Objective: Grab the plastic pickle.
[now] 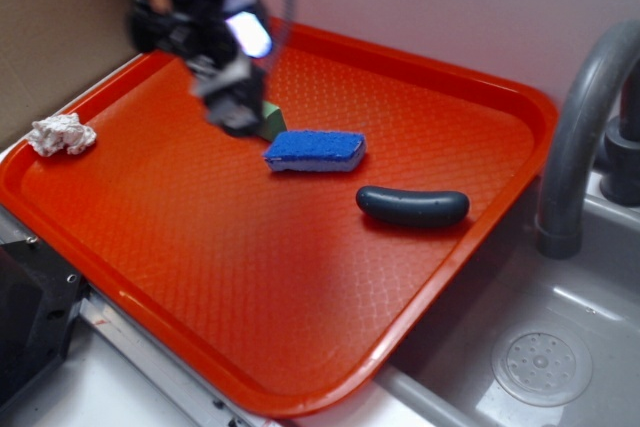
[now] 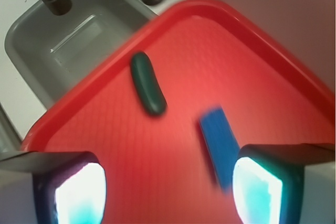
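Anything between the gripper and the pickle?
The blue sponge lies on the tray roughly between the gripper and the plastic pickle. The gripper is raised and open, so it likely passes over.

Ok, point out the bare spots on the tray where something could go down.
The widest bare stretch of the tray is its near half, in front of the sponge and pickle. The far right corner behind them is also free. It is crowded around the tool, green block and sponge.
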